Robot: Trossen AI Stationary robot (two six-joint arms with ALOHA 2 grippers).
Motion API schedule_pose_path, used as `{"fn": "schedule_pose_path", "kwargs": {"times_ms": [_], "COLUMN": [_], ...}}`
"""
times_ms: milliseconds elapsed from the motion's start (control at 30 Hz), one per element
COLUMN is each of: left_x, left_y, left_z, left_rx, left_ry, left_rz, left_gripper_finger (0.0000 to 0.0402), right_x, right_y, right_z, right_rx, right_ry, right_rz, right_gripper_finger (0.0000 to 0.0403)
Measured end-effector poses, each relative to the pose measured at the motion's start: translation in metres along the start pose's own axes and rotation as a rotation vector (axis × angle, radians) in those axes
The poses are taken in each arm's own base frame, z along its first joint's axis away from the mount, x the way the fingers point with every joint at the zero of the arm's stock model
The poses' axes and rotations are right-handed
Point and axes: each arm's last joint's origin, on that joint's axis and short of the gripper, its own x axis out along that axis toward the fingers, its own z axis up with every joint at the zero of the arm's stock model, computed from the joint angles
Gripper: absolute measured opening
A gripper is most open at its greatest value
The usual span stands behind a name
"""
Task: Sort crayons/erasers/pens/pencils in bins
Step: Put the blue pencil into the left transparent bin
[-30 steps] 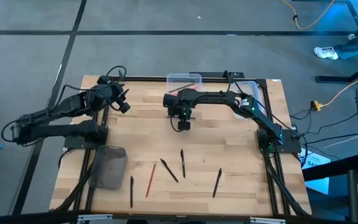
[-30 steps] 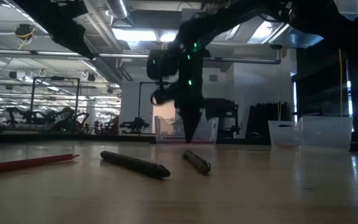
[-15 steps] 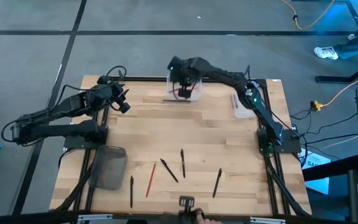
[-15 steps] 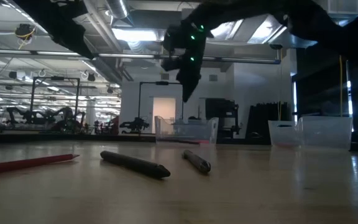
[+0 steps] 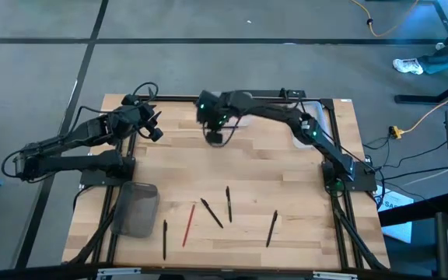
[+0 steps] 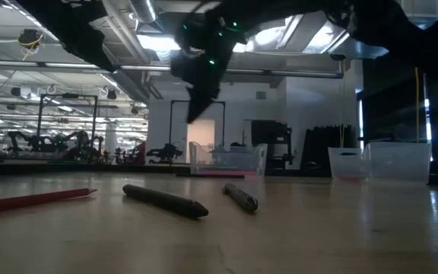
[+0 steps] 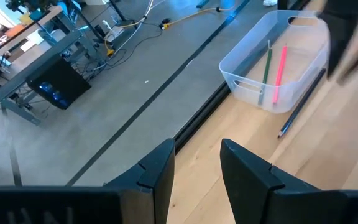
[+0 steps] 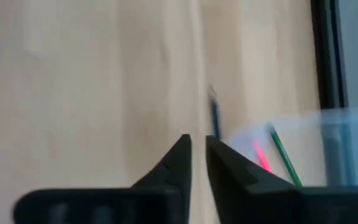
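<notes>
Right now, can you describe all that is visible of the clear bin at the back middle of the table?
The clear bin is a small rectangular tub of colourless, see-through plastic with rounded corners and a thin rim. It stands upright at the table's far edge. Inside lie a green pencil and a pink pencil, side by side. A dark blue pencil lies on the wood just beside it. The right hand hangs nearby, not touching it.

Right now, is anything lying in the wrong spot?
Yes. A dark blue pencil lies on the table right beside the clear bin, outside it, while a green pencil and a pink pencil lie inside. It looks as if it missed the bin.
</notes>
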Motion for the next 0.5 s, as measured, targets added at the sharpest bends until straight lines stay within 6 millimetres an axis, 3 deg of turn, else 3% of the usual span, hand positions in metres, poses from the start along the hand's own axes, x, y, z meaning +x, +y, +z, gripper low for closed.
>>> {"fn": "schedule_pose_path", "kwargs": {"times_ms": [133,300,400,500], "left_x": [0.0,0.0,0.0,0.0], "left_y": [0.0,0.0,-0.001,-0.002], "left_z": [0.001,0.004,0.005,0.006], "left_rx": [-0.004,-0.039,-0.051,-0.059], "left_ry": [-0.006,-0.034,-0.053,-0.063], "left_rz": [0.001,-0.016,-0.063,-0.096], "left_gripper_finger": [0.0124,0.0124,0.0124,0.0124], "right_x": [0.011,0.041,0.056,0.072], "right_y": [0.027,0.048,0.049,0.034], "right_z": [0.012,0.017,0.019,0.017], "right_rx": [-0.057,-0.172,-0.199,-0.151], "right_ry": [-0.082,-0.131,-0.117,-0.106], "right_rz": [-0.087,-0.228,-0.247,-0.272], "right_gripper_finger": [0.011,0.0176,0.019,0.0189]}}
